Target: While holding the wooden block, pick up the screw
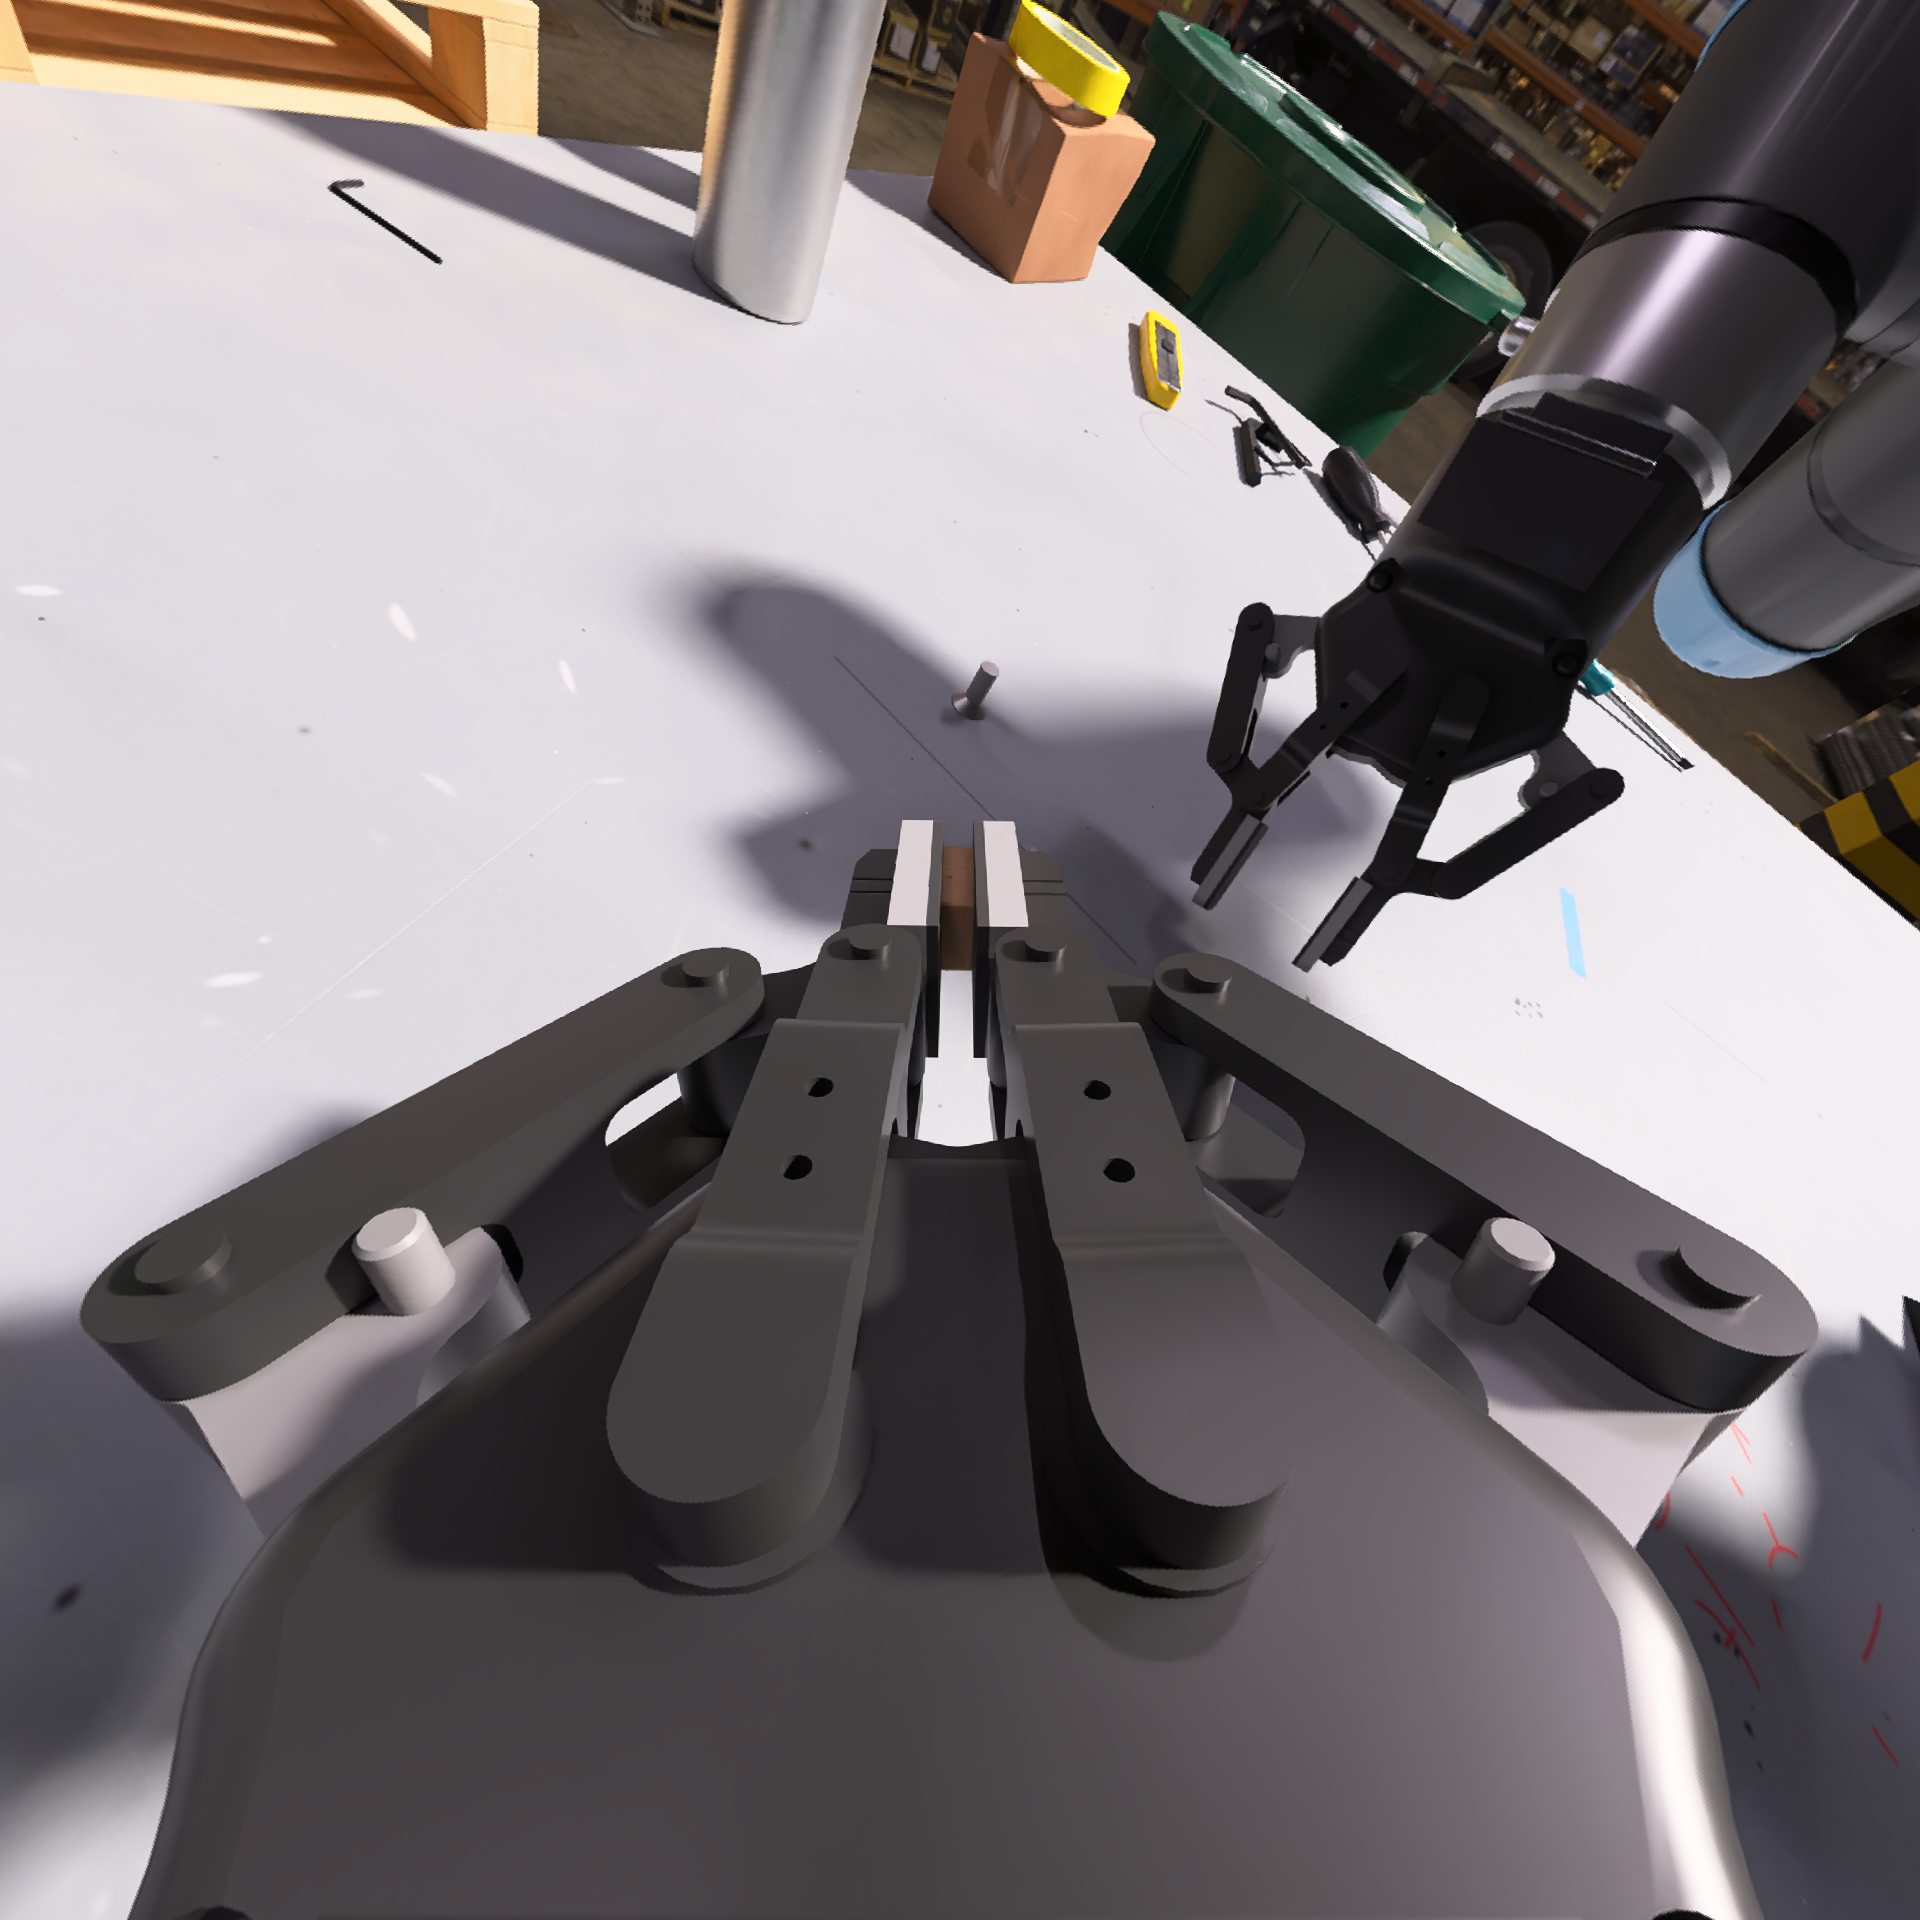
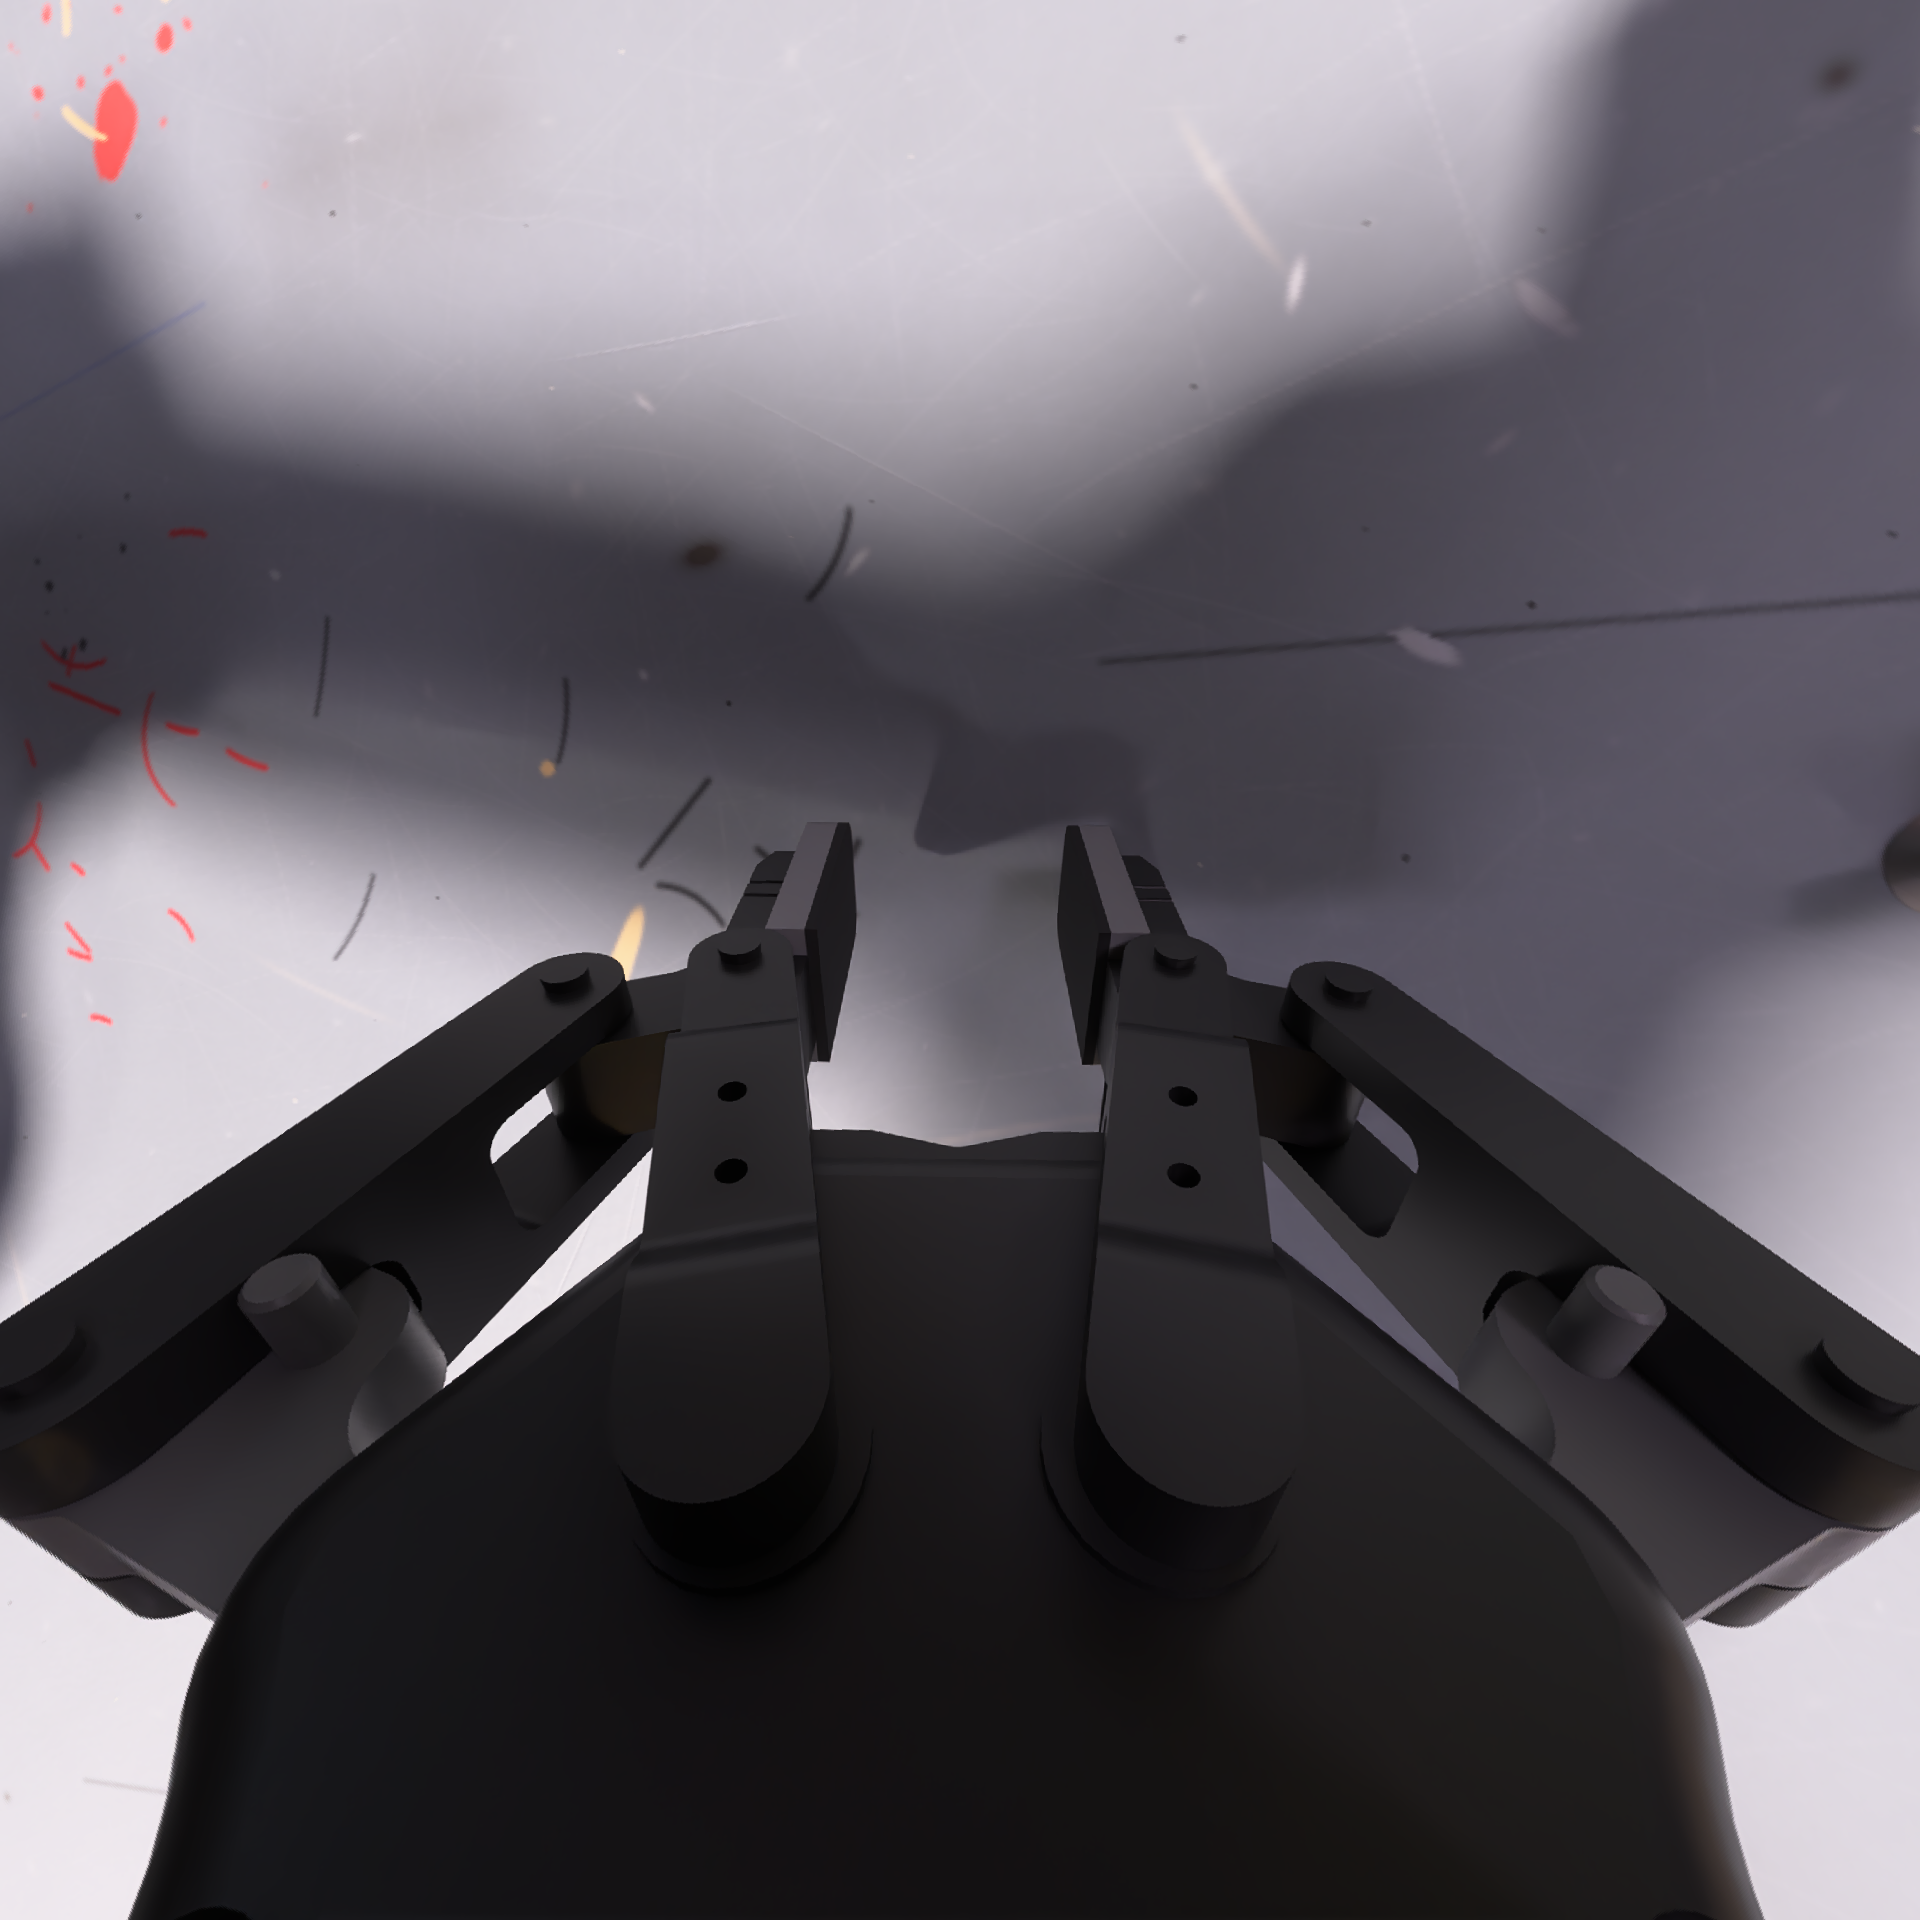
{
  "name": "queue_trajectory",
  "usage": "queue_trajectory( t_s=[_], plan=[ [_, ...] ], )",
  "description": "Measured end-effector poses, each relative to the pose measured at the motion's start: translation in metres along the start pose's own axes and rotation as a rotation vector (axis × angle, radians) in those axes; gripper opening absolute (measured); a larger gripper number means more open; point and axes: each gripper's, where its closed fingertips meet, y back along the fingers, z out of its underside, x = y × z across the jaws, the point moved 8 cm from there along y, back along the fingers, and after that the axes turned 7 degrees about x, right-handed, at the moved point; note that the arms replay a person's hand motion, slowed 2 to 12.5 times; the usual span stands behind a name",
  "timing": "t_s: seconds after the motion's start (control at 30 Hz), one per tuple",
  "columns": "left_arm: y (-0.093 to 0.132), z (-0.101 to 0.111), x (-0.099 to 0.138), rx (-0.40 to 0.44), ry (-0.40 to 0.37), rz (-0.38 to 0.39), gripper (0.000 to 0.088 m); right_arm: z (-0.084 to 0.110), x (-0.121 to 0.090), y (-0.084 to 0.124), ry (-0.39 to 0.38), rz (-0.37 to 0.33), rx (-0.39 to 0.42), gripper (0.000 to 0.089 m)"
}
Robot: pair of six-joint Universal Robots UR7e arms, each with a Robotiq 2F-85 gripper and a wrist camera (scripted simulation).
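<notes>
My left gripper (image 1: 957,862) is shut on a small brown wooden block (image 1: 957,902), held between its pale pads above the white table. A short grey screw (image 1: 977,692) stands head-down on the table just beyond the block. My right gripper (image 1: 1262,925) is open and empty, hanging over the table right of the screw and apart from it. In the right wrist view the right gripper (image 2: 957,883) points down at bare, shadowed tabletop. A grey object, cut off at the right edge (image 2: 1904,862), may be the screw.
A metal cylinder (image 1: 774,156), a brown box (image 1: 1034,177) with a yellow tape roll (image 1: 1070,57), a yellow utility knife (image 1: 1162,358), a black hex key (image 1: 384,220) and small dark tools (image 1: 1268,436) lie farther back. A green bin (image 1: 1309,229) stands beyond the table edge.
</notes>
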Motion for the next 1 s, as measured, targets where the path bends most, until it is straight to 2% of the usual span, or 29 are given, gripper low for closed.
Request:
queue_trajectory(
  t_s=[0.23,0.43,0.7,0.83,1.0],
  plan=[
    [0.0,0.0,0.001,0.0,0.0,0.001,0.005,0.008,0.009,0.014,-0.013,0.071,-0.004,0.0387],
    [0.0,0.0,0.001,0.0,0.001,-0.002,0.005,0.008,0.011,0.031,-0.025,0.101,0.049,0.0385],
    [0.003,0.002,0.003,-0.004,0.003,-0.01,0.005,0.015,0.011,0.056,-0.041,0.18,0.105,0.0387],
    [0.005,0.004,0.002,-0.001,0.012,-0.014,0.005,0.024,0.011,0.07,-0.065,0.236,0.155,0.0397],
    [0.006,0.004,-0.001,0.012,0.035,-0.018,0.005,0.045,0.008,0.084,-0.115,0.296,0.179,0.0424]
  ],
)
